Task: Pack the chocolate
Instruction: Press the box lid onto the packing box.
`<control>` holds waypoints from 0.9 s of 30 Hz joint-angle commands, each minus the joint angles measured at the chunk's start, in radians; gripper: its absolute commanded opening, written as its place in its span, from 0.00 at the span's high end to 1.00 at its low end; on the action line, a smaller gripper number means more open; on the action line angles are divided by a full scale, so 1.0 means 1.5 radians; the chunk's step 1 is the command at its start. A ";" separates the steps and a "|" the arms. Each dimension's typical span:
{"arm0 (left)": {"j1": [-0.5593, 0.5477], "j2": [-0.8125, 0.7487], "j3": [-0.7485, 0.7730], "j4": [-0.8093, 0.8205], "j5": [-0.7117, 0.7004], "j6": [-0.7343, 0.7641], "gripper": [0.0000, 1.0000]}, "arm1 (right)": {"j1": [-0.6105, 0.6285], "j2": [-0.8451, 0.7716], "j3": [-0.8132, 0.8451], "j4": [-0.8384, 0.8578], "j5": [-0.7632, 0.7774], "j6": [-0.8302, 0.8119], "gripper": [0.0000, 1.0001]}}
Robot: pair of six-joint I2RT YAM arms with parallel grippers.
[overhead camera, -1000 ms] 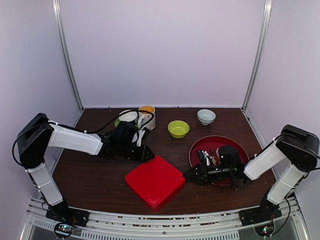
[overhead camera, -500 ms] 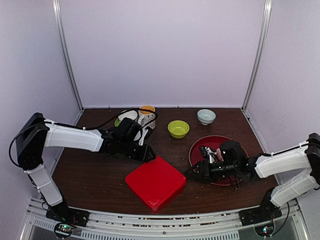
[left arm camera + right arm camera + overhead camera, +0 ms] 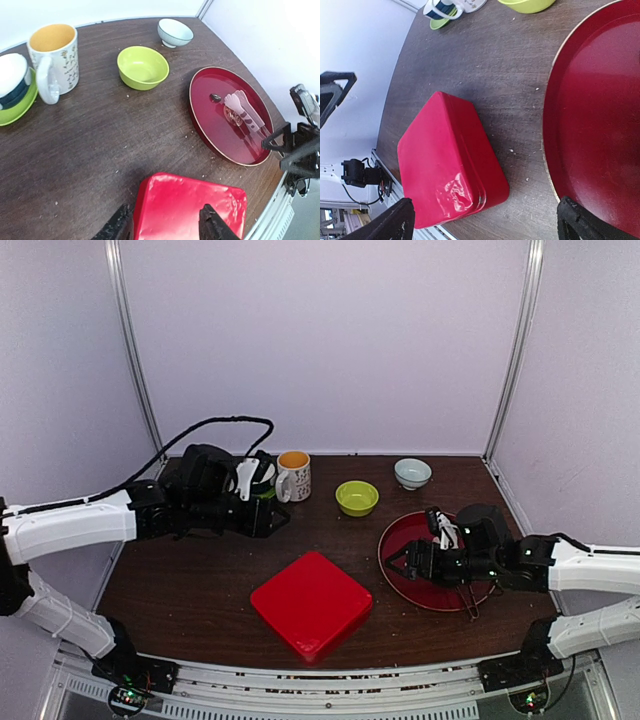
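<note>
The red box (image 3: pixel 311 602) sits closed on the tabletop (image 3: pixel 200 580). The left fingers (image 3: pixel 116 230) hover spread, holding nothing, behind and to the left of the box and apart from it. The right fingers (image 3: pixel 395 225) stand wide apart and empty to the box's right, over a round red tray (image 3: pixel 207 120). On that tray lie a small dark chocolate (image 3: pixel 215 97) and pink tongs (image 3: pixel 245 110).

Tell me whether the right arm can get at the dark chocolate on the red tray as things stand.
Probably yes. The right hand hangs open at the rim of the red tray. The dark chocolate lies uncovered there near the pink tongs, with nothing visibly in the way.
</note>
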 commanded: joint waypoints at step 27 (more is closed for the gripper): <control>-0.022 -0.283 -0.234 -0.023 0.064 0.386 0.02 | 0.051 0.103 0.054 -0.091 -0.035 -0.013 0.00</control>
